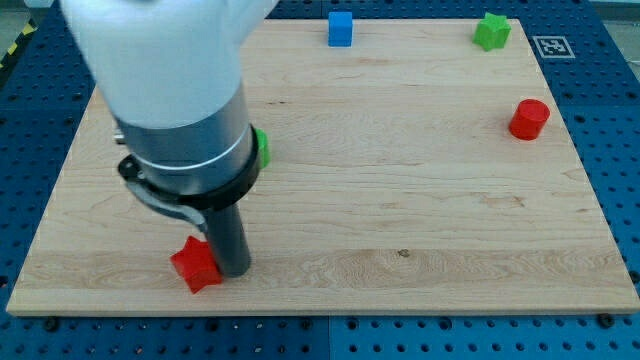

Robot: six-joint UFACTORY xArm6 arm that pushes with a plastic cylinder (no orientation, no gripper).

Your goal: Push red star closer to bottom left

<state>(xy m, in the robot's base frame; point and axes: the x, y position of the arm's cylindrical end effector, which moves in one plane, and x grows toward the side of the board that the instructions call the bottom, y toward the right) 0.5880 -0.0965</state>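
The red star lies near the wooden board's bottom left, close to the bottom edge. My tip stands right beside it on its right, touching or nearly touching it. The arm's big white and grey body fills the view's upper left and hides the board behind it.
A green block peeks out from behind the arm's right side. A blue cube sits at the top edge, a green star at the top right, and a red cylinder at the right.
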